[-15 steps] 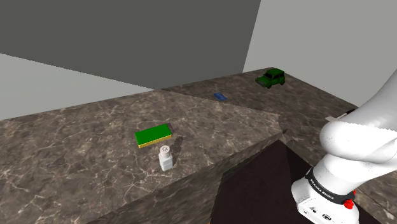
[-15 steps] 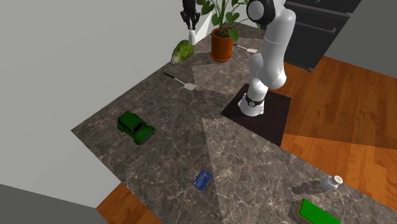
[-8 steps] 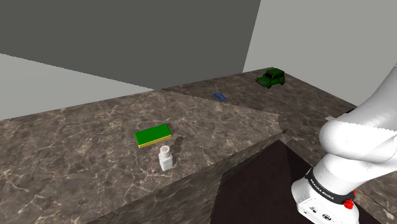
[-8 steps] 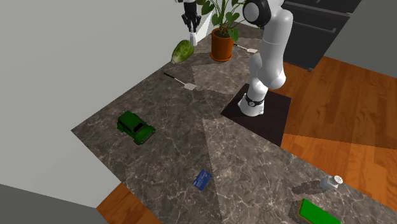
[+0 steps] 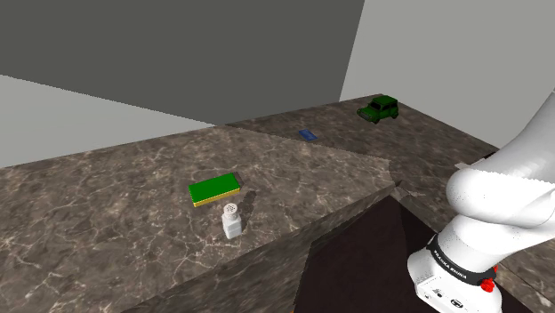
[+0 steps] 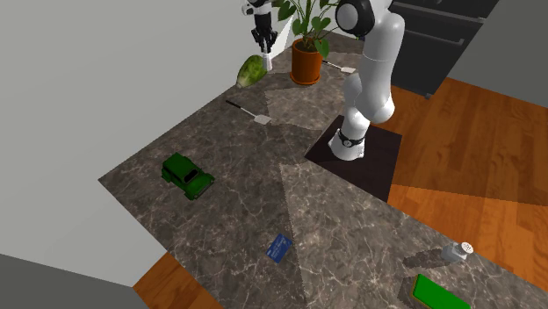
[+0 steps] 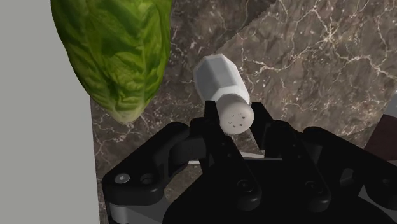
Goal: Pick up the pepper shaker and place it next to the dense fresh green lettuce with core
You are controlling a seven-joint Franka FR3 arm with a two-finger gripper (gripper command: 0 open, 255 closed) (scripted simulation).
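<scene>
A white shaker [image 7: 222,86] with a perforated cap is clasped between my black fingers [image 7: 213,140], its base pointing away toward the dark marble counter [image 7: 305,57]. My gripper [image 7: 234,124] is shut on its cap end. The green leafy lettuce [image 7: 118,51] lies just beside the shaker, against a grey wall. In the second exterior view my gripper [image 6: 261,37] hangs at the counter's far end with the shaker [image 6: 266,63] below it, right beside the lettuce [image 6: 252,70]. Whether the shaker's base touches the counter I cannot tell.
A potted plant [image 6: 306,61] stands close to the lettuce, with a spatula [image 6: 255,112] nearer. A green toy car [image 6: 187,176], a blue card [image 6: 279,248], a green flat box [image 5: 215,188] and a second white shaker [image 5: 231,220] lie along the counter.
In the second exterior view my gripper has come down a little with the shaker, beside the lettuce. Nothing else on the counter has moved.
</scene>
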